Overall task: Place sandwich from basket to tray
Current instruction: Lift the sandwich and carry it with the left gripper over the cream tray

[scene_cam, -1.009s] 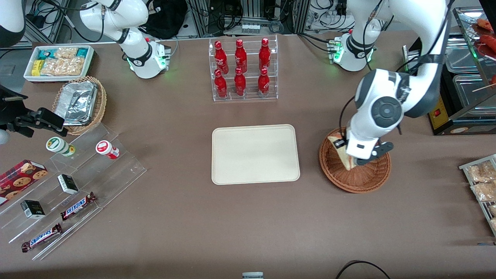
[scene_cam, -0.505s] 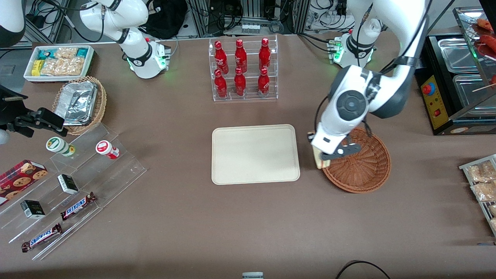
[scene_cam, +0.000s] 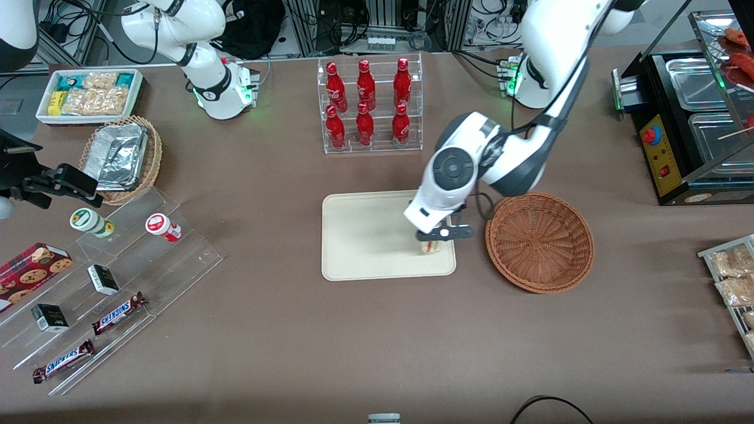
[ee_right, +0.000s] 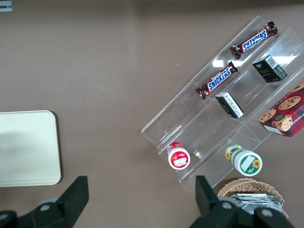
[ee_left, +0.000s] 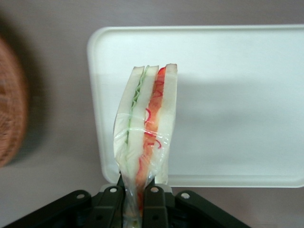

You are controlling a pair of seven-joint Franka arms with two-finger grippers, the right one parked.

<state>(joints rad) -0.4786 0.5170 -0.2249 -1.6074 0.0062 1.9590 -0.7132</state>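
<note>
Front view: the gripper (scene_cam: 435, 237) hangs over the tray (scene_cam: 365, 235) near the edge closest to the basket (scene_cam: 539, 241), which now holds nothing; the sandwich (scene_cam: 430, 246) is beneath it.

Left wrist view: the jaws are closed on the sandwich (ee_left: 145, 137), pinching its wrapped end, the wedge standing on edge above the tray (ee_left: 228, 104). Released here, it would land on the tray.

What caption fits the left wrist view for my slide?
Pincer shut on the wrapped sandwich, holding it above the tray near the edge beside the basket.
</note>
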